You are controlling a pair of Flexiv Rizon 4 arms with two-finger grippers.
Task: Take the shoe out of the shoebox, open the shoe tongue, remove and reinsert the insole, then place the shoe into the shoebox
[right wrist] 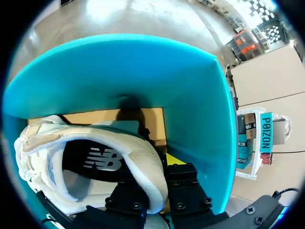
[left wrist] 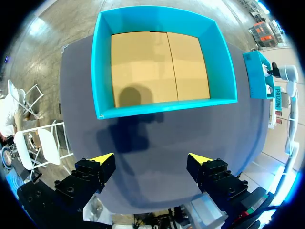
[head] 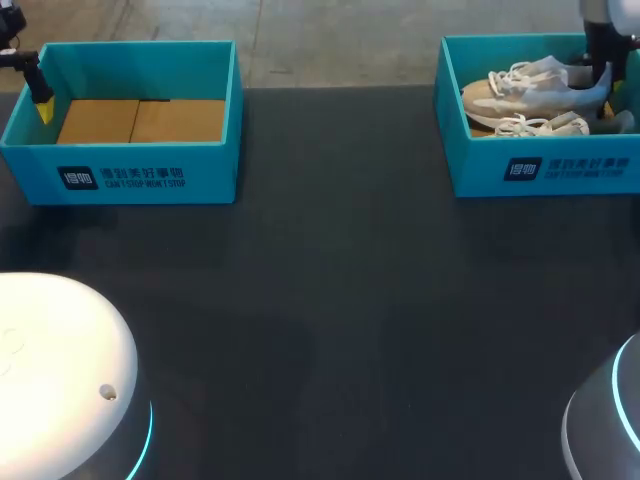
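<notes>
The shoe [head: 530,95] is being put back. It sits upright in the shoebox [head: 560,170] at the far right corner of the desk [head: 340,280], with a second shoe [head: 545,125] just beside it on the side toward the near edge. The right hand [head: 600,72] is lowered into this shoebox at the heel end. In the right wrist view the padded heel rim of the shoe [right wrist: 119,143] is seen passing between the fingers of the right hand [right wrist: 156,171]. One yellow tip lies outside against the heel; the other is hidden inside the opening. The rim appears to be clamped from both sides. The heel is judged to be chosen because it is the stiffest part and leaves the laces and tongue free.

An empty box [head: 120,175] is set at the far left corner. The left hand [head: 42,100] is held above the desk's left edge next to it, and in its own view the left hand [left wrist: 150,164] is seen with fingers wide apart and nothing between them. It is probably kept there, clear of the middle of the desk, while the right hand sets the shoe down in its box.
</notes>
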